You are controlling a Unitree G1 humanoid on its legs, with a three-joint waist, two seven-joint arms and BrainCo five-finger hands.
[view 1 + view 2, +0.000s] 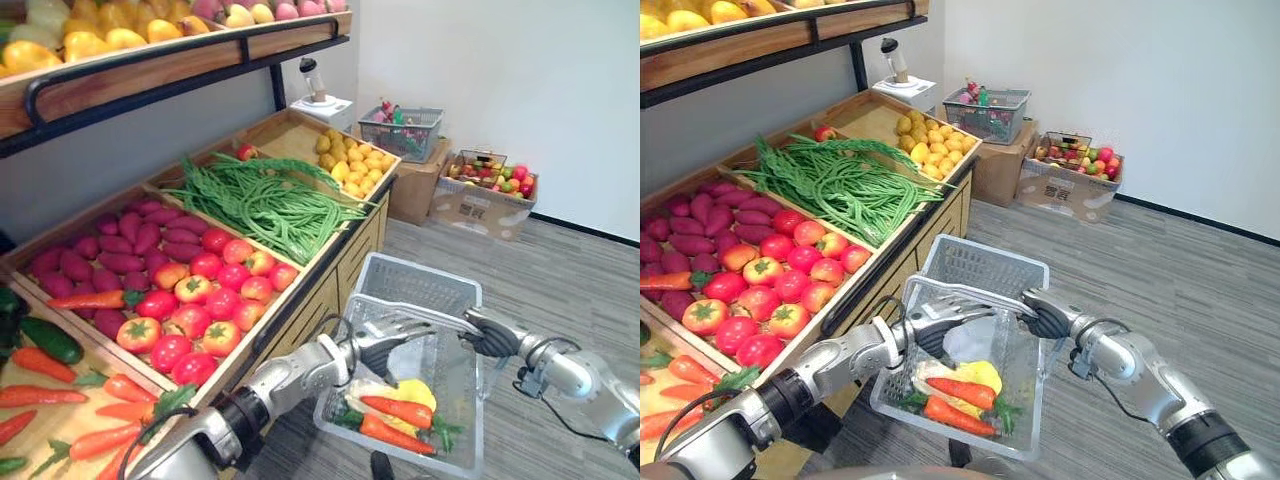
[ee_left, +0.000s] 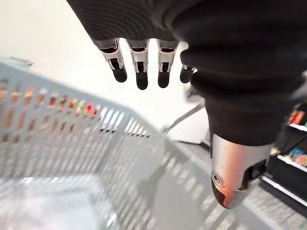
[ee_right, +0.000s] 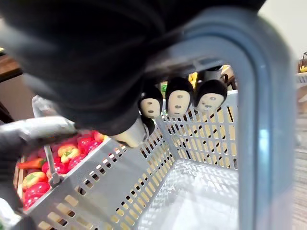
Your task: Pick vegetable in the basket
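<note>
**Basket (image 1: 420, 285).** A grey slotted plastic unit is hanging from its handle (image 3: 268, 120) beside the stand front, above the floor (image 1: 570, 270). Its contents are lying at the near end. Two orange carrots (image 1: 398, 410) with green tops are lying side by side, touching a yellow pepper (image 1: 418, 392). A pale item (image 1: 970, 340) is lying just beyond them; its kind cannot be determined.

**Left hand (image 1: 390, 342).** It is hovering over the basket's stand-side rim. Its fingers (image 2: 141, 72) are straight and are holding nothing. It is staying apart from the vegetables below.

**Right hand (image 1: 490, 335).** It is gripping the handle, with its fingertips (image 3: 178, 101) curled round the bar, and is carrying the basket.

**Stand (image 1: 355, 245).** Wooden bins are sloping toward the aisle.
- The nearest bin is holding stand carrots (image 1: 110, 385) and a dark green cucumber (image 1: 50, 340).
- The next bin is holding red tomatoes (image 1: 205, 300), with purple vegetables (image 1: 130, 245) behind them.
- Green beans (image 1: 265, 200) are filling the bin after that.
- Yellow produce (image 1: 355, 155) is filling the farthest bin.
- An upper shelf (image 1: 150, 70) is carrying yellow and pink produce.
- A white scale (image 1: 320, 105) is standing past the far end.

**Far wall.** A second basket (image 1: 400, 130) is resting on a brown carton (image 1: 415, 185). An open carton (image 1: 480, 205) of mixed produce is standing just beside it. That carton is bearing a dark printed label (image 1: 475, 212), which is too small to read.
</note>
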